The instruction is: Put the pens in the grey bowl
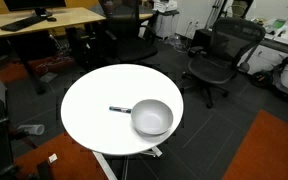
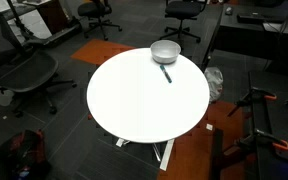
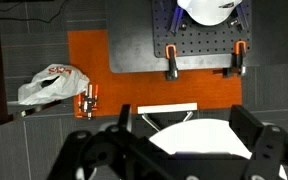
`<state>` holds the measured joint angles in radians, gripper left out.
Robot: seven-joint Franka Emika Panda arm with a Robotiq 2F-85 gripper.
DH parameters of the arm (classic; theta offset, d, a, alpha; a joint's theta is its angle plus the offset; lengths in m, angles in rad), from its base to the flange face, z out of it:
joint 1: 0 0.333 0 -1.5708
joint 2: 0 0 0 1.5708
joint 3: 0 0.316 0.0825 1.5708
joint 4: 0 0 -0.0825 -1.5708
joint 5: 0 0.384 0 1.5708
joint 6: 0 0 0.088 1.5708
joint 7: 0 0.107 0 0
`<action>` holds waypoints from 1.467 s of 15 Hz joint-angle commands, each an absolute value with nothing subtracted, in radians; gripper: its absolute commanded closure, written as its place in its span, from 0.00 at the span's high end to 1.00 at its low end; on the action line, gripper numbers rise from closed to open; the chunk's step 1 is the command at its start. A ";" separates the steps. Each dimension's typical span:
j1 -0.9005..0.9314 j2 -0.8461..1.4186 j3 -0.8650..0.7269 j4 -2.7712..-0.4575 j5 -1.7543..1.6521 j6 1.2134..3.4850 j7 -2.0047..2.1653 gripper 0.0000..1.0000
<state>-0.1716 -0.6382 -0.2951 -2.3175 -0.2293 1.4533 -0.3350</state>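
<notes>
The pen (image 1: 119,108) lies flat on the white tabletop (image 1: 89,130), just beside the rim of the grey bowl (image 1: 152,118). Whether its near tip touches the rim cannot be resolved at this picture size. The pen's long axis points roughly at the bowl, so its end, not its side, faces the rim. The bowl sits close to the tabletop edge and appears empty.

In the wrist view the gripper (image 3: 174,155) enters from the bottom edge. Its fingers (image 3: 267,150) stand wide apart with nothing held between them. That view looks past them at the floor, an orange mat (image 3: 89,55) and a pale curved surface between the fingers, probably the tabletop edge.

Limits of observation:
- Neither the pen nor the bowl appears in the wrist view.
- The arm does not appear in either exterior view.
- The direction from the fingers to the pen therefore cannot be read. Judged from this, the gripper is well apart from the pen, and the approach is not yet begun.
</notes>
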 commanded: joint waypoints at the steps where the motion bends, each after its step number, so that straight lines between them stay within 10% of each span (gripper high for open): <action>1: -0.167 -0.638 -0.298 -2.316 -0.231 1.451 -0.333 1.00; 22: -0.161 -0.643 -0.156 -2.456 0.070 1.627 0.034 1.00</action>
<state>-0.1507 -0.6167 -0.2093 -2.4001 0.0185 1.5568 -0.0789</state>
